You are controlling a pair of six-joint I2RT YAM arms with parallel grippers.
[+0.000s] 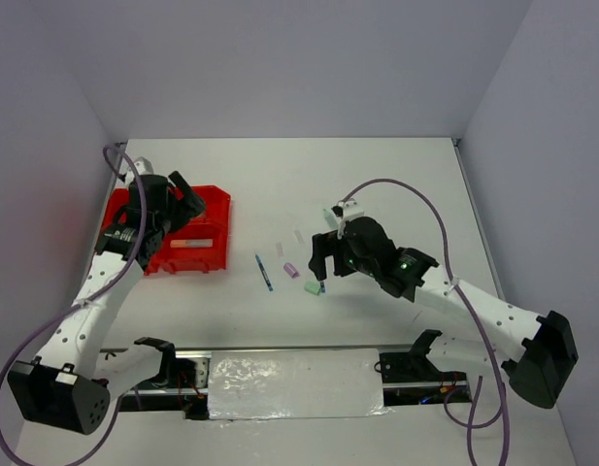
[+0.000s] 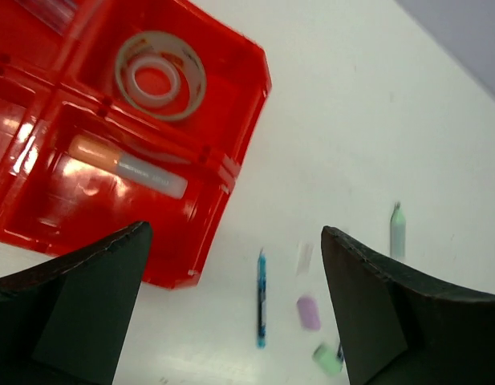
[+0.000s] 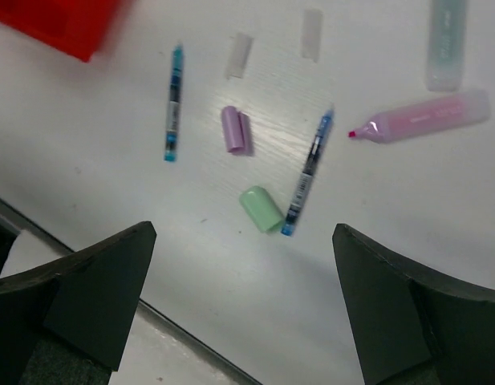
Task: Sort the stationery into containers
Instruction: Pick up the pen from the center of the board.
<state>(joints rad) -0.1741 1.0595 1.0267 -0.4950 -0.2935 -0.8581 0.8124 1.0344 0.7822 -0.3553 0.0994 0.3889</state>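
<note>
Left wrist: glossy red tray [image 2: 249,120] holds tape ring [image 2: 191,80]; left end effector [image 2: 235,233], right end effector [image 3: 245,231] wide.

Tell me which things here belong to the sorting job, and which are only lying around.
Belonging to the job: red tray, tape roll and orange marker inside it; on the table two blue pens, pink marker, pale green marker, purple piece, green piece.
Only lying around: purple cables, two clear tape strips, shiny sheet at the near table edge.
</note>
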